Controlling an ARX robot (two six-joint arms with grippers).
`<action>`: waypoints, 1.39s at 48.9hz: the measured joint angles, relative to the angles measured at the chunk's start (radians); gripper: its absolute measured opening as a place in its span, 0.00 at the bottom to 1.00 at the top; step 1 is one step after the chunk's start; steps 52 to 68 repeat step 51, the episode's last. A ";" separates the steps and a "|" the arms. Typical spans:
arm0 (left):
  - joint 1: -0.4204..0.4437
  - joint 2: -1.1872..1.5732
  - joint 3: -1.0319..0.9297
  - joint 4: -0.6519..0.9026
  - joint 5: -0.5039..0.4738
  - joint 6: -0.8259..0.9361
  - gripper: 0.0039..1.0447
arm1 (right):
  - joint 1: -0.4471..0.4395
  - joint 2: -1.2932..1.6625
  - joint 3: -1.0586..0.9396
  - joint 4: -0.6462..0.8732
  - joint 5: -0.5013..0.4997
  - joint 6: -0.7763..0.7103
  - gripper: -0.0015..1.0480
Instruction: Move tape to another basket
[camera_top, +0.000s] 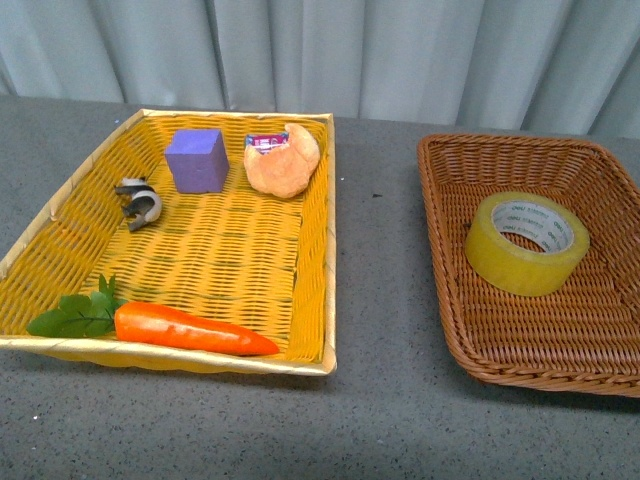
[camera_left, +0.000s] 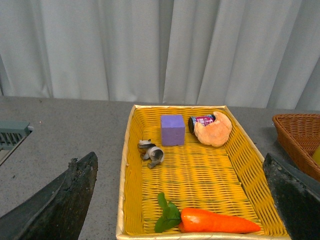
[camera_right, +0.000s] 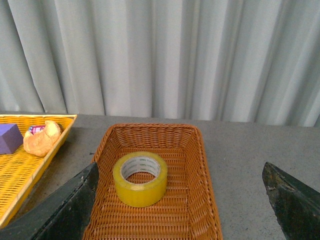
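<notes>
Yellow, translucent packing tape (camera_top: 526, 243) is seen lying flat in the brown wicker basket (camera_top: 480, 345), its grey-white printed core facing up; in the right wrist view the same tape (camera_right: 140, 178) sits near the middle of the brown basket (camera_right: 197, 200), clear of the walls. To the left of it on the grey table (camera_top: 380, 300), well apart, a bright yellow woven basket (camera_top: 318, 250) is placed. Inside that basket a purple cube (camera_top: 196, 159) stands near the far wall, with a croissant-shaped bun (camera_top: 284, 160) beside it and a small can (camera_top: 262, 142) tucked against the bun. A small black-and-white curled clip (camera_top: 139, 201) is set nearer the left wall, and an orange carrot (camera_top: 190, 328) with green leaves (camera_top: 72, 314) is laid along the near wall. Neither arm is shown in the front view. In the left wrist view the left gripper (camera_left: 180, 200) is held spread wide short of the yellow basket, its dark fingers (camera_left: 60, 200) at either edge with nothing between them. In the right wrist view the right gripper (camera_right: 180, 200) is likewise spread wide and empty, with the brown basket and the tape framed between its fingers (camera_right: 65, 210). A pale pleated curtain (camera_top: 320, 50) is hung behind the table.
</notes>
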 joint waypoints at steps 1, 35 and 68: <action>0.000 0.000 0.000 0.000 0.000 0.000 0.94 | 0.000 0.000 0.000 0.000 0.000 0.000 0.91; 0.000 0.000 0.000 0.000 0.000 0.000 0.94 | 0.000 0.000 0.000 0.000 0.000 0.000 0.91; 0.000 0.000 0.000 0.000 0.000 0.000 0.94 | 0.000 0.000 0.000 0.000 0.000 0.000 0.91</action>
